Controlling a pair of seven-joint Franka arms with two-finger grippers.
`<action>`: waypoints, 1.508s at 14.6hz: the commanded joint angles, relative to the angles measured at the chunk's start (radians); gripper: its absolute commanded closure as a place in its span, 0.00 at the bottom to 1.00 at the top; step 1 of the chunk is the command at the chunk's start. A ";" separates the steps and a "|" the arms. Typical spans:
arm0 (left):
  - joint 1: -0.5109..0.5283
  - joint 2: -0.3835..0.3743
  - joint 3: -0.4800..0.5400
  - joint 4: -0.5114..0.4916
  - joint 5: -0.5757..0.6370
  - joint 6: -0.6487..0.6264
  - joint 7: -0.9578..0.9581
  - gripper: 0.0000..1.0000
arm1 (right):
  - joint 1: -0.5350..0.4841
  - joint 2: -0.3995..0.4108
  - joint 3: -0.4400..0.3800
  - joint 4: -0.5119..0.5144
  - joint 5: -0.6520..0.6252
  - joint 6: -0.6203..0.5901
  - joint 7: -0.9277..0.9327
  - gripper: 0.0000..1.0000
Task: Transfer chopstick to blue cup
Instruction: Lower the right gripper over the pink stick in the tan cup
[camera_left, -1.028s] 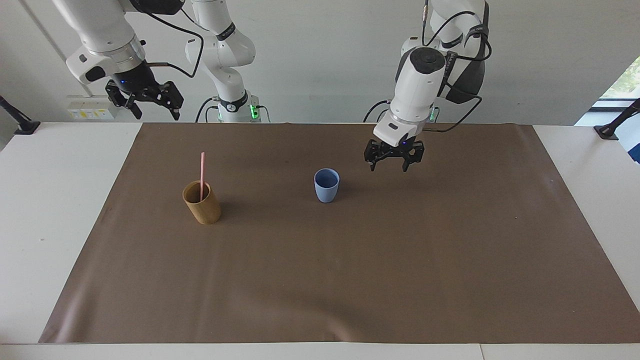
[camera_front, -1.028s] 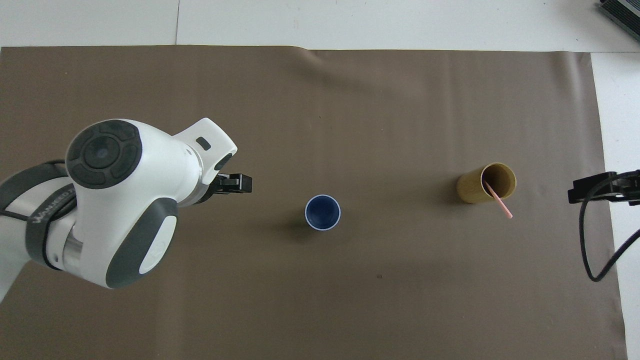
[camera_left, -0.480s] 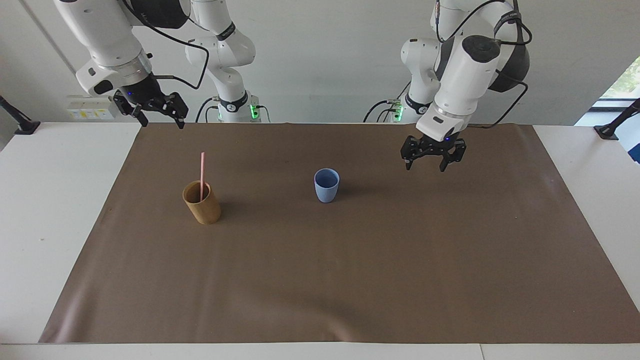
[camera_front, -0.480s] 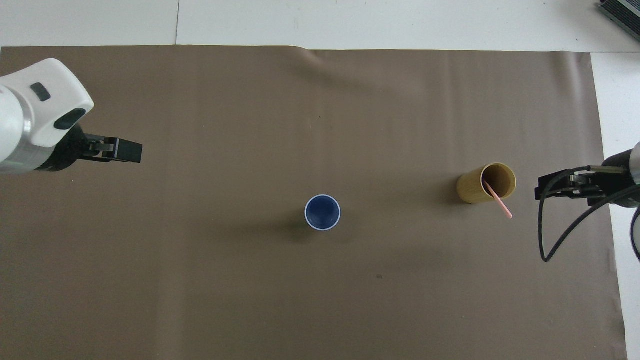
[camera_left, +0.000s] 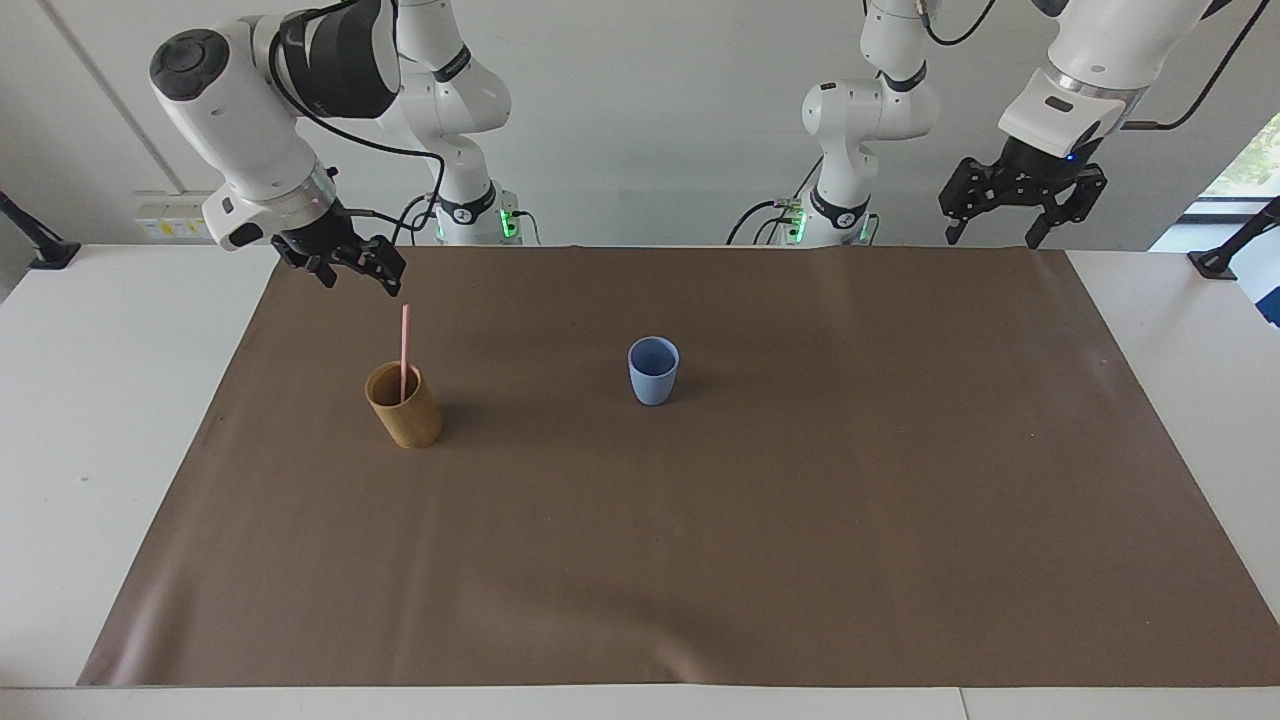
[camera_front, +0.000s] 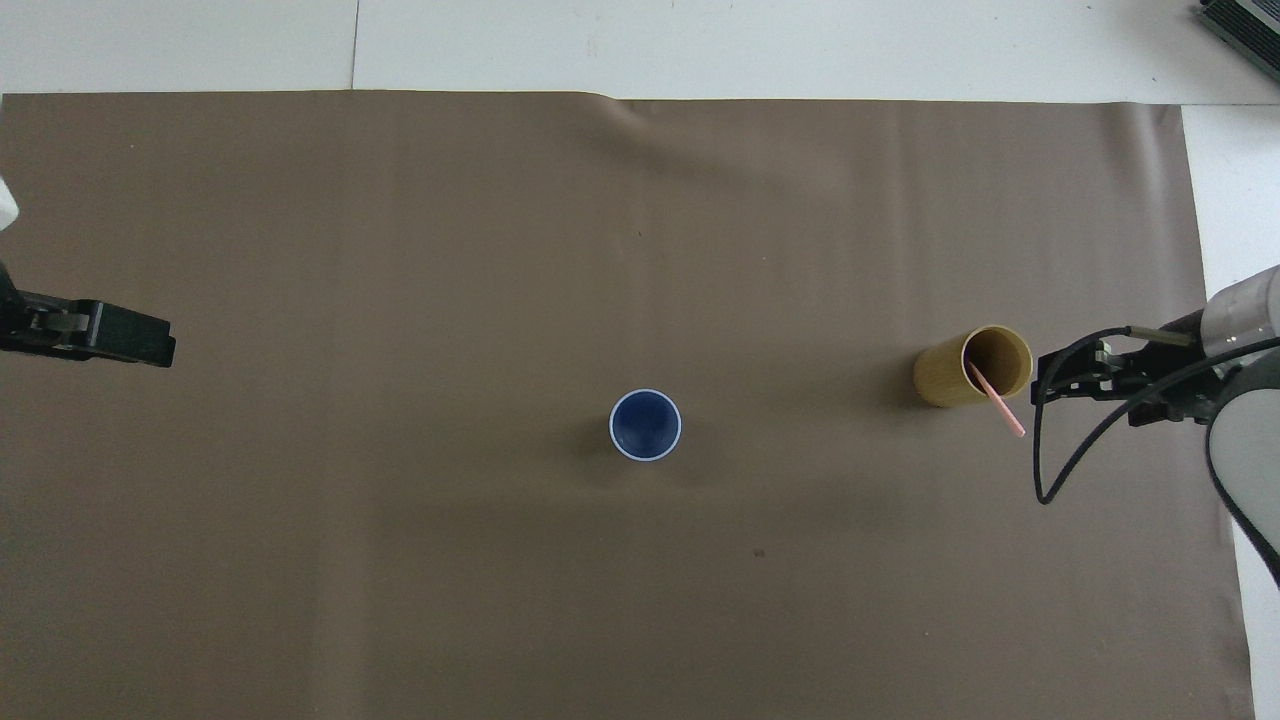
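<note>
Chopstick (camera_left: 404, 345): thin, straight, pale pink, stands w/ slight lean in tan cup (camera_left: 404, 405), approx. 9 o'clock of blue cup (camera_left: 653, 370) in facing view. Right gripper (camera_left: 347, 270) over mat (camera_left: 700, 560) above stick tip, jaws wide. Left gripper (camera_left: 1023, 205) raised at desk (camera_left: 60, 420) edge, jaws wide, empty.

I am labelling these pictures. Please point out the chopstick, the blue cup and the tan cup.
chopstick (camera_left: 404, 340): facing view, mid-shaft above the rim.
blue cup (camera_left: 653, 380): facing view, outer wall.
tan cup (camera_left: 410, 420): facing view, outer wall.
</note>
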 joint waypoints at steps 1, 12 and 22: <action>0.003 0.004 -0.007 0.015 0.008 -0.047 0.009 0.00 | -0.001 0.079 -0.005 -0.023 0.068 0.054 0.053 0.00; 0.015 -0.017 -0.007 -0.016 0.002 -0.055 0.002 0.00 | -0.031 0.059 -0.005 -0.130 0.097 0.034 0.045 0.00; 0.015 -0.017 0.001 -0.008 -0.004 -0.022 -0.005 0.00 | -0.035 0.055 -0.007 -0.129 0.135 -0.015 -0.011 0.61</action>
